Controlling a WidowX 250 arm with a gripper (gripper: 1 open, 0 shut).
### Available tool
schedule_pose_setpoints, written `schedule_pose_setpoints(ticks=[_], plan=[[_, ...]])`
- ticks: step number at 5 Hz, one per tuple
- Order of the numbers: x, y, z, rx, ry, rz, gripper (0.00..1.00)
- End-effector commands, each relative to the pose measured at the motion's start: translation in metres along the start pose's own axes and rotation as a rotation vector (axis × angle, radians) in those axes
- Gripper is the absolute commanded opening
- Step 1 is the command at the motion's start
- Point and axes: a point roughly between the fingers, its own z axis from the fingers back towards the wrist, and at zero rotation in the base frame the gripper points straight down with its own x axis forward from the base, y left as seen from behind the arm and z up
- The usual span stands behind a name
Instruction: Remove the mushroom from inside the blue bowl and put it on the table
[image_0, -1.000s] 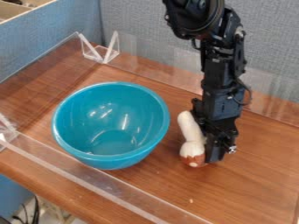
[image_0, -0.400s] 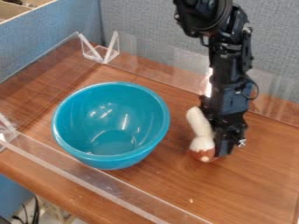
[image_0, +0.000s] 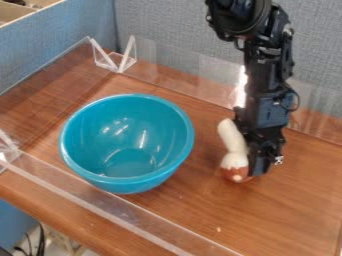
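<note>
The blue bowl (image_0: 130, 141) stands empty on the table (image_0: 287, 205), left of centre. The mushroom (image_0: 233, 150) lies just right of the bowl, down at the tabletop, with its cream stem pointing back and its reddish-brown cap (image_0: 235, 176) toward the front. My gripper (image_0: 254, 160) points steeply down right against the mushroom's right side. Its dark fingers (image_0: 265, 160) look closed on the mushroom, and the far finger is hidden behind it.
Clear acrylic barriers run along the front edge (image_0: 120, 218) and the left side, with an acrylic stand (image_0: 118, 55) at the back left. A grey partition wall rises behind the table. Bare wood lies to the front right.
The arm and the mushroom have shifted together a little to the right, away from the bowl. The bowl has not moved.
</note>
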Motion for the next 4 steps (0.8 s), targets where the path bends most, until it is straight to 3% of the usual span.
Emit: schedule_pose_setpoints(ticks=[1, 3, 4], plan=[[-0.01, 0.008, 0.0, -0.001, -0.004, 0.044, 0.0], [-0.011, 0.019, 0.016, -0.015, 0.018, 0.049, 0.0], [-0.012, 0.017, 0.014, -0.021, 0.03, 0.04, 0.0]])
